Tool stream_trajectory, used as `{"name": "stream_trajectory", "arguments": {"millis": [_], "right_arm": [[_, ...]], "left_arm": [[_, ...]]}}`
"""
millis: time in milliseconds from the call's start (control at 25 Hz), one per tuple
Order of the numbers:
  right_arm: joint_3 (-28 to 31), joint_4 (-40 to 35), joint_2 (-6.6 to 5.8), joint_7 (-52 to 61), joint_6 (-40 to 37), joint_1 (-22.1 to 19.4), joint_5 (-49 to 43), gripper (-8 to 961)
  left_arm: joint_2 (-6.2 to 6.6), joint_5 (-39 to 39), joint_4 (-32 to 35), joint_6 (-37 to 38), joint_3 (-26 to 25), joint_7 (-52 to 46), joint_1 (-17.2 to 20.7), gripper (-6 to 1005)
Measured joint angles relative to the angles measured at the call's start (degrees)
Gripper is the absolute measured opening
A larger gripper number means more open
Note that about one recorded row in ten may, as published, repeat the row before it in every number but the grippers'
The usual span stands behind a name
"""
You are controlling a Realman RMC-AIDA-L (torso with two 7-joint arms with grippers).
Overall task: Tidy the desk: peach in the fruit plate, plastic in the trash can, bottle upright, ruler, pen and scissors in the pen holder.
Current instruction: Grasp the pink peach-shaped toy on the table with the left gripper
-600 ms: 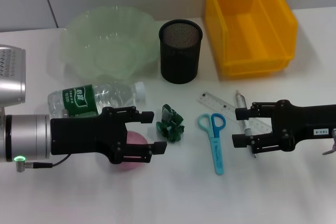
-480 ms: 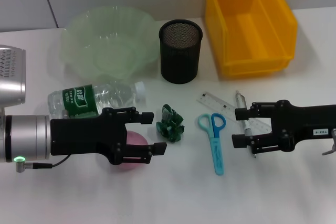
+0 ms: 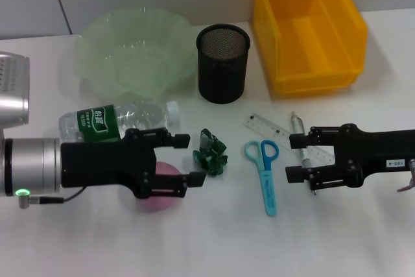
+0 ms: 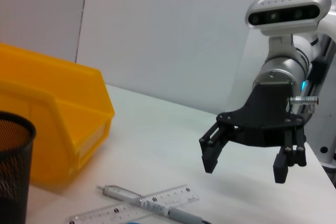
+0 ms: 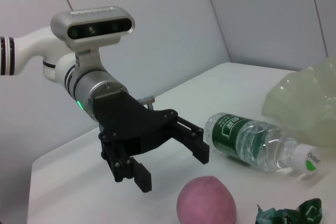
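On the left of the head view we see the left gripper low over the white table, jaws wide open w/ nothing held. The pink peach sits on the table just under and behind its fingers; in the right wrist view the fingers stand above and beside the peach, not touching it as far as we can judge. Behind the gripper the water bottle lies on its side, cap toward the right. Further back is the pale green fruit plate.

Toward the centre, the crumpled green plastic lies just beside the left fingertips, and the black mesh pen holder stands upright behind it. Next come the blue scissors, flat on the table, handles away from the robot. The clear ruler and the pen lie crossed, the pen on top.

The yellow trash can stands at the back right. The right gripper hovers beside the pen and ruler, also open wide, approx. level w/ the scissors, holding nothing.
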Motion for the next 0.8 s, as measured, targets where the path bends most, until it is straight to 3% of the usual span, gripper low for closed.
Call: {"name": "stream_trajectory", "arguments": {"millis": [200,520,800], "right_arm": [[0.27,0.22,-0.04,0.00,0.39,-0.12,0.00,801],[0.37,0.40,0.00,0.00,0.90,-0.51,0.00,796],[0.40,0.34,-0.01,0.53,1.53,-0.53,0.00,793]], "left_arm": [[-0.08,0.00,3.55,-0.15,-1.20,-0.21,0.37,805],[0.94,2.32,11.20,-0.76,-2.11,-4.00,-0.61,803],[0.03,10.83,17.07,-0.21,-2.52,-9.66,-2.38,802]]}}
